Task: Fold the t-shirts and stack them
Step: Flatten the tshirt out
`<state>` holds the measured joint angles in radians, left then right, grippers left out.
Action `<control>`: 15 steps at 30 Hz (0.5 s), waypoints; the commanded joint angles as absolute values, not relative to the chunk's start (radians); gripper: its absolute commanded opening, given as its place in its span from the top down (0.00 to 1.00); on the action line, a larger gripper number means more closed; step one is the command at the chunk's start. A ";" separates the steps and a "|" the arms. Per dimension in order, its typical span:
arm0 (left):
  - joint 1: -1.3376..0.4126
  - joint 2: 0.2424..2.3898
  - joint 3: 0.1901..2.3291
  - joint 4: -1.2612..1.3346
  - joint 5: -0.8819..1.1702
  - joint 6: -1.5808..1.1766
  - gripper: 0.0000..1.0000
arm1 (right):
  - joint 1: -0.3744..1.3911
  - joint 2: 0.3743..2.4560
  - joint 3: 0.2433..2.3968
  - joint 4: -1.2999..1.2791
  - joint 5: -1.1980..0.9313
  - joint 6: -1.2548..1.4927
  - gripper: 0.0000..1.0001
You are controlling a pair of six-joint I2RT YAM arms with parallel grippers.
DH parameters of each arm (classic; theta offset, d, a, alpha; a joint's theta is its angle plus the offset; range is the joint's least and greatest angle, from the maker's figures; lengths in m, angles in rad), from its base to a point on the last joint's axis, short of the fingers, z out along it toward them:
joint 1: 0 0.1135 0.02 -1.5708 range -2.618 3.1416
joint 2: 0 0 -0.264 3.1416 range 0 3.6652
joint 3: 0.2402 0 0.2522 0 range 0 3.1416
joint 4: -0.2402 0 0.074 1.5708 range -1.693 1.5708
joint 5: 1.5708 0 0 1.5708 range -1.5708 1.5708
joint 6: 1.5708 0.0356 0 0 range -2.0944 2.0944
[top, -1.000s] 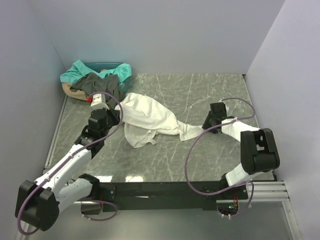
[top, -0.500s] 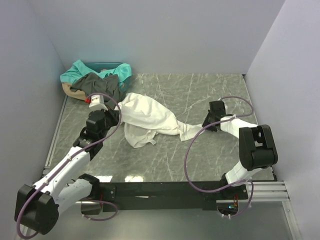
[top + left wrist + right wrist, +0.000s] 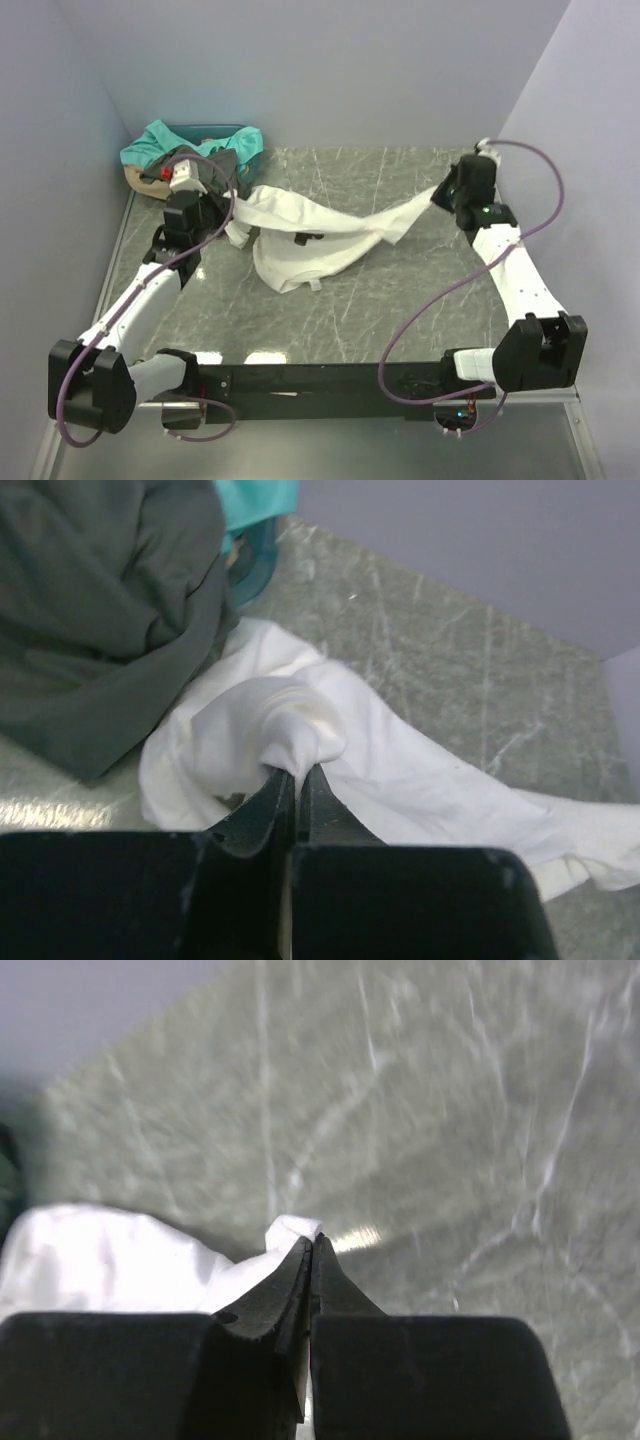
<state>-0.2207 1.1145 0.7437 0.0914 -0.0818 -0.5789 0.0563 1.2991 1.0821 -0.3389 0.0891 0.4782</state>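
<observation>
The white t-shirt [image 3: 310,235] is stretched across the table between both grippers, its lower part sagging onto the surface. My left gripper [image 3: 228,222] is shut on a bunched fold of the white t-shirt [image 3: 290,725] at the left. My right gripper [image 3: 438,195] is shut on a corner of the white t-shirt [image 3: 290,1232] at the back right, held above the table. The dark grey t-shirt [image 3: 195,165] and teal t-shirt [image 3: 160,140] lie heaped at the back left; the grey t-shirt [image 3: 90,610] fills the left of the left wrist view.
A basket [image 3: 240,135] holds the grey and teal shirts in the back left corner. Grey walls close the table on the left, back and right. The marble tabletop [image 3: 400,300] is bare in front and to the right.
My right gripper has lifted and moved far back and right, pulling the shirt's corner with it. My left gripper moved back and left. The white shirt is now stretched out.
</observation>
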 commanded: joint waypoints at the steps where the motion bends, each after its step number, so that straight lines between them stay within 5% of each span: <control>1: -0.204 1.108 0.883 0.140 0.017 -0.587 0.99 | 0.028 1.263 1.239 -0.414 0.112 0.428 1.00; 15: -0.209 0.875 1.075 0.055 0.195 -0.629 0.99 | -0.055 1.010 1.742 -0.601 0.065 0.361 1.00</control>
<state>-0.2073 0.9508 1.0313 0.0711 0.1284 -0.6155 -0.0502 1.1023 1.6611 -0.5632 0.0834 0.3923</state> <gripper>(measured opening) 0.035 0.008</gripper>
